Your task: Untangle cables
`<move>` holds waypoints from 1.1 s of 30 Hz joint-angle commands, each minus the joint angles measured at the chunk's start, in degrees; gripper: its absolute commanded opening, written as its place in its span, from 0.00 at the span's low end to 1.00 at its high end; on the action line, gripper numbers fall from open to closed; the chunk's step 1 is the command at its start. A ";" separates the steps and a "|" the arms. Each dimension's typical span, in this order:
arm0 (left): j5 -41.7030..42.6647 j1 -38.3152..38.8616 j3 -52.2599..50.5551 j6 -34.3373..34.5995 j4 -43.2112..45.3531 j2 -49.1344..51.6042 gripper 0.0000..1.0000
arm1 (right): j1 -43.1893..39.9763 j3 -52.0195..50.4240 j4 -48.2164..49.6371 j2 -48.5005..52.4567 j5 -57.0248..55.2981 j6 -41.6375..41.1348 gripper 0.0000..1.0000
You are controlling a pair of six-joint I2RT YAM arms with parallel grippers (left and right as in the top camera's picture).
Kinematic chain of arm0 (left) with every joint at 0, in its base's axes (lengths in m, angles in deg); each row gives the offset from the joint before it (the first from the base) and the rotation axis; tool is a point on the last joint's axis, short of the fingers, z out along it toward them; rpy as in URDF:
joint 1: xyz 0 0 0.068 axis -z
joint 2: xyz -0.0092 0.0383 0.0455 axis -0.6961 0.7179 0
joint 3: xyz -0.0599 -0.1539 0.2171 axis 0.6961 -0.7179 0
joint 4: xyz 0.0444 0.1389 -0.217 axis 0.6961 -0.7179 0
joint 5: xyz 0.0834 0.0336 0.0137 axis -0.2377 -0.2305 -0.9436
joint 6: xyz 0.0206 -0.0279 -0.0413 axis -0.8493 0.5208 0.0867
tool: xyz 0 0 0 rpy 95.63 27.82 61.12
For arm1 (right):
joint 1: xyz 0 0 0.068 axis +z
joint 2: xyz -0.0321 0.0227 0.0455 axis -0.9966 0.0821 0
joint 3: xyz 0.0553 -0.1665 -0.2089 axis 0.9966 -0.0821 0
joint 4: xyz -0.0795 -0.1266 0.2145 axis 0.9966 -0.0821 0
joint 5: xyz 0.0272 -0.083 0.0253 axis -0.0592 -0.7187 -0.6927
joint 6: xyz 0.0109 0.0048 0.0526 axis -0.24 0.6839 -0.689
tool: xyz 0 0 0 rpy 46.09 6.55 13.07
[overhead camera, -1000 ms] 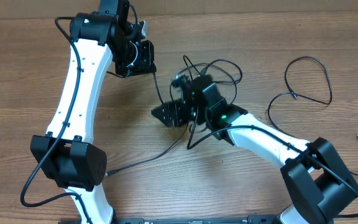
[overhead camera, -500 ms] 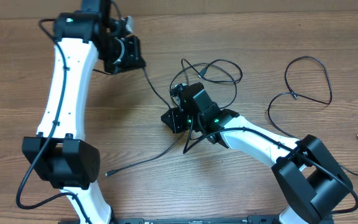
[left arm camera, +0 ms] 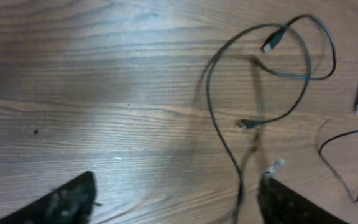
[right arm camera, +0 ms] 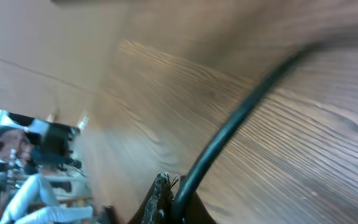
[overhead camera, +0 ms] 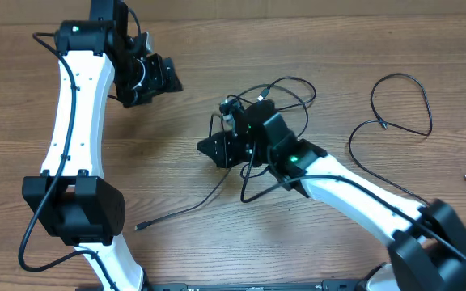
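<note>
Seen from above, the left gripper [overhead camera: 158, 77] hangs over the wooden table [overhead camera: 338, 32] out toward 10 o'clock, well apart from any wire. The cables [overhead camera: 269, 101] lie bunched just past the middle, toward 1 o'clock. One strand trails off toward 7 o'clock and ends in a small plug [overhead camera: 140, 227]. A separate loop [overhead camera: 400, 75] lies alone at about 2 o'clock. The right gripper [overhead camera: 215, 149] sits at the 8 o'clock edge of the bunch, with a strand coming down onto it.

From the left wrist, the left gripper [left arm camera: 173, 202] is spread wide. Its dark fingers [left arm camera: 64, 202] show at the two lower corners with only table and a strand of cable between them, so it has hold of nothing. The cables [left arm camera: 209, 93] curl at 1 o'clock, a silver connector [left arm camera: 269, 45] at the top of the curl, and one strand drops down close beside the right-hand finger.

The right wrist view is badly smeared. A cable [right arm camera: 241, 118] slants from 2 o'clock down to 6 o'clock, straight into the right gripper [right arm camera: 166, 205], whose tips look pressed together on it.
</note>
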 commanded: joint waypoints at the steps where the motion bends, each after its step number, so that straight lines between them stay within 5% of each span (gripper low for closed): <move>1: 2.32 0.50 -3.37 -1.51 1.25 -0.11 0.89 | -1.33 3.87 -0.22 -2.21 4.42 -5.51 0.04; 8: 15.23 5.25 -15.61 -10.54 6.08 -0.11 0.87 | -7.39 10.08 4.83 -2.21 17.73 -9.79 0.04; 13: 15.30 9.49 -20.02 -13.84 7.02 -0.11 0.86 | -13.55 10.03 6.36 -2.19 19.26 -12.48 0.04; 20: 16.17 10.29 -20.48 -17.53 8.09 -0.11 0.81 | -19.74 9.97 -13.73 -2.12 4.26 -12.55 0.04; 26: 28.65 12.37 -20.48 -32.57 8.13 -0.11 0.82 | -20.00 9.90 -19.39 0.24 -5.88 -19.89 0.04; 30: 27.15 15.06 -20.55 -32.35 8.90 -0.11 0.81 | -20.00 9.90 -18.47 2.45 -5.60 -24.65 0.04; 33: 24.28 16.87 -21.77 -25.00 12.85 -0.11 0.81 | -20.06 9.90 -17.27 2.60 -4.17 -26.27 0.04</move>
